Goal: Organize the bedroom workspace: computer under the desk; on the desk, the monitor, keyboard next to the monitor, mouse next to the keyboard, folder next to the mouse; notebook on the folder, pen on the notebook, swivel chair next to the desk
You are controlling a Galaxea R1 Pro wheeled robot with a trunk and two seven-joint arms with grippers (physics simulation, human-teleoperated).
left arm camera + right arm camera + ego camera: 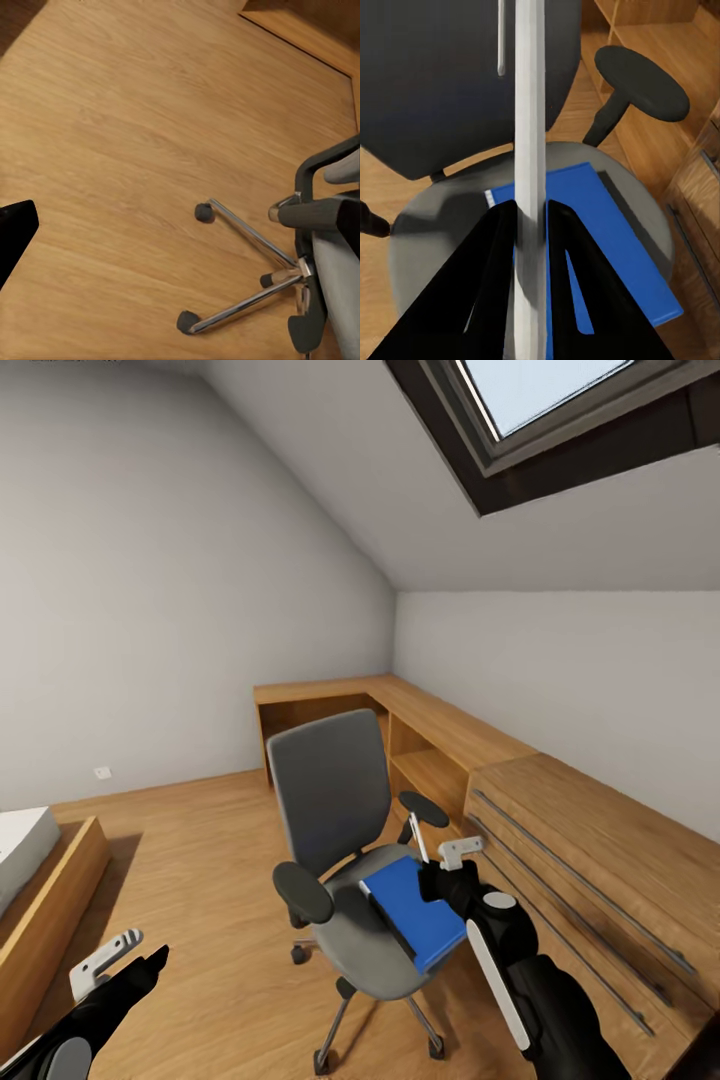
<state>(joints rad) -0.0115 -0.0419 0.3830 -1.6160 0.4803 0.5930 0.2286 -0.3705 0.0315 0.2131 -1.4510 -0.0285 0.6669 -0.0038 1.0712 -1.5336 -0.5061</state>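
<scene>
Our right gripper (pixel 531 247) is clamped on the upright pen (pixel 529 150), folder (pixel 420 915) just below it; left gripper (pixel 120 960) looks open, empty.

A bright blue folder (pixel 425 920) with a black spine edge lies on the grey swivel chair (pixel 335 790) with black armrests and chrome base, amid pale grey walls (pixel 150 580), a light wood floor (pixel 127 135), a dark-framed skylight (pixel 560 420) and a white pen (pixel 529 150).
</scene>
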